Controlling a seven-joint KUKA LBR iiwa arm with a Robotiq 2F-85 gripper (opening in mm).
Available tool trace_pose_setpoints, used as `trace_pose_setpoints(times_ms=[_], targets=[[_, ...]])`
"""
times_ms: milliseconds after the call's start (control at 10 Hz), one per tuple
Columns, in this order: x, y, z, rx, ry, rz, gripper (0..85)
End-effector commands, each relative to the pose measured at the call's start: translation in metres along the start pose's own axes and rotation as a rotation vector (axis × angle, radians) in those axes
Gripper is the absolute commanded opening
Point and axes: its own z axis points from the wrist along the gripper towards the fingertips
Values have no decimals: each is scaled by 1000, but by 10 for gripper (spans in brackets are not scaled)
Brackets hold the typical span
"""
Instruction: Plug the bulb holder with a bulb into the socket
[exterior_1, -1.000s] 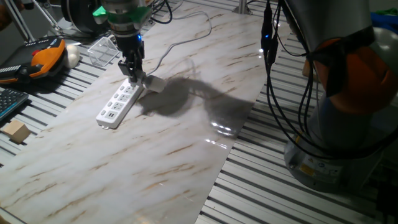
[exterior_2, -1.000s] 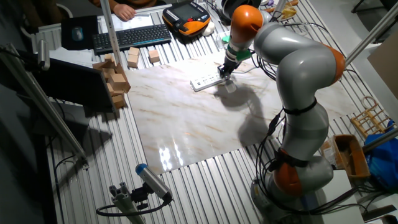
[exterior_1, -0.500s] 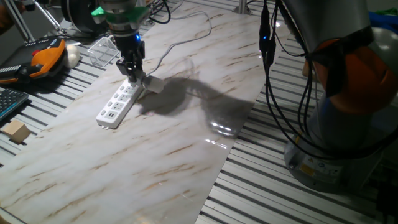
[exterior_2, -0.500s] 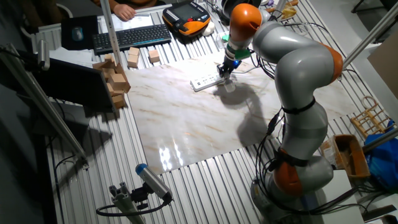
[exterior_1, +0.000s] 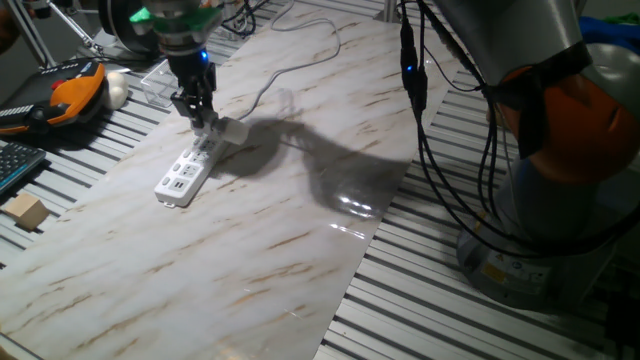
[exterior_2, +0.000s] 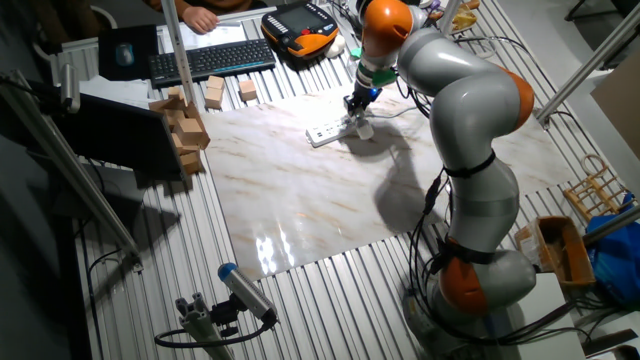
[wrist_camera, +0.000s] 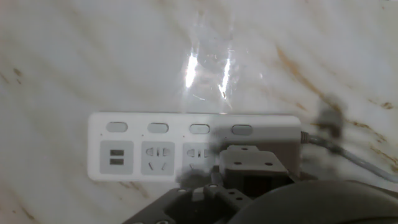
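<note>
The socket, a long white power strip (exterior_1: 184, 171), lies on the marble board, and its white cable (exterior_1: 285, 62) runs off to the back. My gripper (exterior_1: 203, 117) stands over the strip's cable end, shut on the small white-grey bulb holder (exterior_1: 229, 130), which sticks out to the right just above the strip. The bulb cannot be told apart from the holder. In the other fixed view the gripper (exterior_2: 354, 110) holds the holder (exterior_2: 363, 128) at the strip's (exterior_2: 328, 131) right end. The hand view shows the strip (wrist_camera: 155, 149) with its outlets. My dark fingers (wrist_camera: 249, 165) cover its right end, and the holder is hidden there.
A clear plastic box (exterior_1: 163, 82) lies behind the strip, beside an orange pendant (exterior_1: 75, 90) and a pale ball (exterior_1: 117, 90). A wooden block (exterior_1: 25, 212) and a keyboard (exterior_1: 14, 166) are at the left. The arm's black cables (exterior_1: 430, 120) hang at the right.
My gripper has moved left and slightly back with the bulb holder in it, from beside the strip's cable end to over it. The strip has not moved.
</note>
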Motion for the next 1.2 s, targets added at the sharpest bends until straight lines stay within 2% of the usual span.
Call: trace_pose_setpoints(times_ms=[0,200,400,500,800,1000,1100], targets=[[1,-1,2,3,1,-4,0],[5,3,2,0,16,-4,0],[5,3,6,8,14,-7,0],[6,-1,8,-5,15,-9,0],[10,0,11,-3,16,-1,0],[11,1,6,2,26,1,0],[13,1,3,12,40,1,0]])
